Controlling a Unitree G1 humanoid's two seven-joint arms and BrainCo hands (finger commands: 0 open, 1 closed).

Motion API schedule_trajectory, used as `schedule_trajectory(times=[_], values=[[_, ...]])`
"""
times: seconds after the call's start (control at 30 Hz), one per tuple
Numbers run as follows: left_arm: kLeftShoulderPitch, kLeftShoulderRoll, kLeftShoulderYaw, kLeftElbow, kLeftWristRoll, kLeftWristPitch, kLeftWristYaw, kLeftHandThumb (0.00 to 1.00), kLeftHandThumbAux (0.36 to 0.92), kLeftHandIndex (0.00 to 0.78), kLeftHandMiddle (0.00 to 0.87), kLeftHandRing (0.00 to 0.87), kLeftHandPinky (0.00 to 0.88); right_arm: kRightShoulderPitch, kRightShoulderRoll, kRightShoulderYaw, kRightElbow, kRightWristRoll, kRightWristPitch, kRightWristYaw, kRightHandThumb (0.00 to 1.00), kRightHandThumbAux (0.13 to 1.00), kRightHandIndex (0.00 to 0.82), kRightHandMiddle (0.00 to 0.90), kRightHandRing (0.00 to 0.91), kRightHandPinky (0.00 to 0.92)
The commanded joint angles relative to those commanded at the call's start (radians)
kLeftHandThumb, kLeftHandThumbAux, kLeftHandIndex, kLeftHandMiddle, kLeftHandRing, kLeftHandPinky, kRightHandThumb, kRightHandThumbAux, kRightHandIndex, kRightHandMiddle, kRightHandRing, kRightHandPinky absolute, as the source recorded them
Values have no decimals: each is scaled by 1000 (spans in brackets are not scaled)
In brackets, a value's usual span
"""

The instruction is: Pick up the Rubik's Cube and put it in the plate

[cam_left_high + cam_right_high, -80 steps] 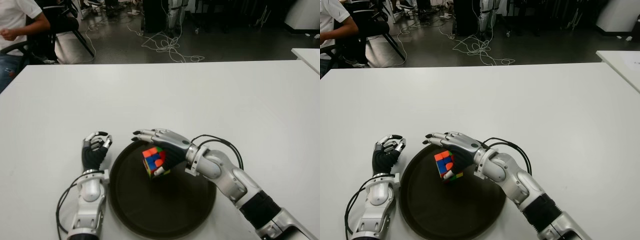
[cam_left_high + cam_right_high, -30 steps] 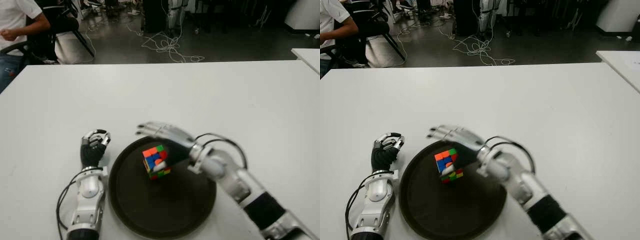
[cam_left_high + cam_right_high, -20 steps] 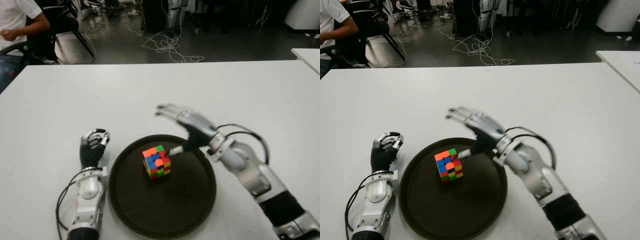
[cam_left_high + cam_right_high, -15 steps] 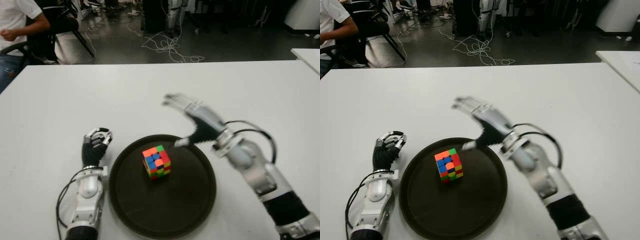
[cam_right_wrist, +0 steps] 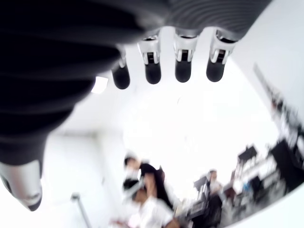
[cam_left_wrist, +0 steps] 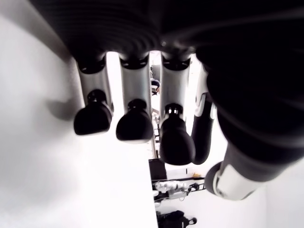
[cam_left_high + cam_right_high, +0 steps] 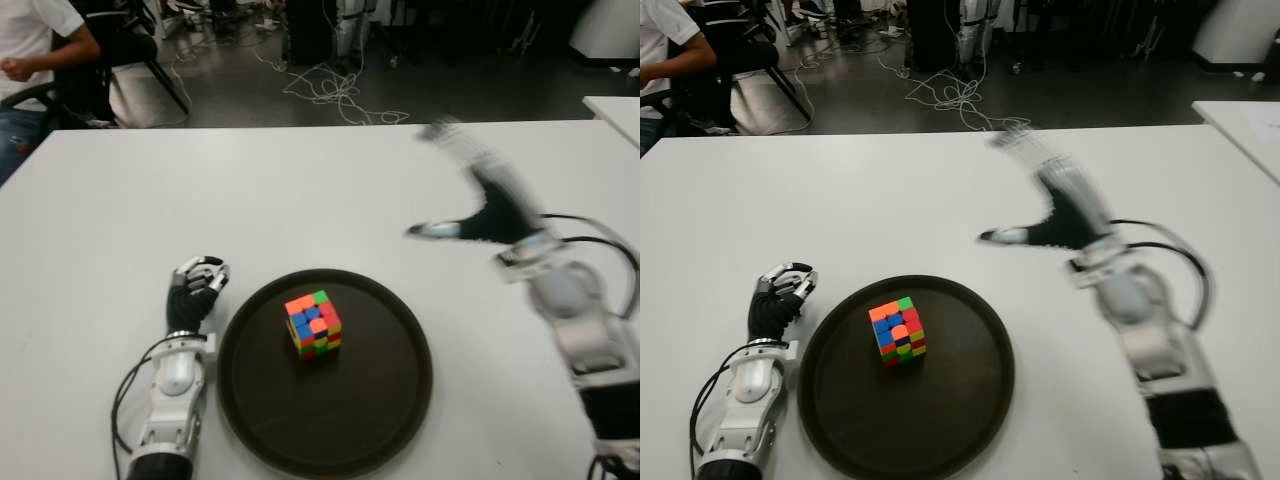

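Observation:
The Rubik's Cube [image 7: 313, 323] stands in the round dark plate [image 7: 370, 410], a little left of its middle, with nothing touching it. My right hand [image 7: 470, 195] is raised above the table to the right of and beyond the plate, fingers spread and holding nothing; its own wrist view shows straight fingertips [image 5: 183, 71] against the room. My left hand [image 7: 195, 290] shows just left of the plate's rim, its fingers curled on nothing, as its wrist view's bent fingers [image 6: 135, 121] confirm.
The white table [image 7: 300, 190] stretches wide beyond the plate. A seated person [image 7: 35, 45] and a chair are past the far left corner. Cables lie on the floor behind. Another white table's corner [image 7: 615, 108] shows at the far right.
My right hand let go of the cube in the plate, then rose and swung away to the right and back. The cube stays put. The left hand barely moved.

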Motion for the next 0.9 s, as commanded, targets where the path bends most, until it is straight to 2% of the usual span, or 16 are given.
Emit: schedule_trajectory(times=[0.17, 0.27, 0.37, 0.47, 0.7, 0.77, 0.9], values=[[-2, 6, -1, -5, -1, 12, -5, 705, 708, 443, 806, 815, 790, 15, 19, -48, 56, 52, -29, -38, 0, 642, 0, 0, 0, 0], [-4, 9, -2, -4, 0, 16, -8, 705, 708, 443, 802, 813, 789, 18, 61, -60, 113, 99, -37, -63, 0, 679, 0, 0, 0, 0], [-5, 12, -1, -3, -2, 16, -11, 705, 708, 443, 805, 815, 793, 13, 85, -70, 159, 111, -36, -91, 0, 698, 0, 0, 0, 0], [-5, 13, 1, -1, -5, 13, -15, 705, 707, 443, 806, 817, 795, 28, 106, -86, 162, 124, -15, -111, 0, 717, 1, 7, 0, 9], [-5, 12, 3, 0, -6, 4, -18, 703, 708, 443, 809, 821, 798, 73, 154, -110, 188, 149, 29, -140, 0, 794, 130, 163, 135, 105], [-3, 10, 3, -5, -6, 5, -18, 703, 708, 443, 810, 823, 800, 89, 184, -102, 177, 136, 56, -165, 0, 803, 172, 206, 175, 136], [0, 9, 2, -13, -5, 8, -18, 704, 707, 443, 813, 823, 801, 104, 208, -92, 157, 124, 84, -183, 0, 819, 257, 286, 253, 211]])
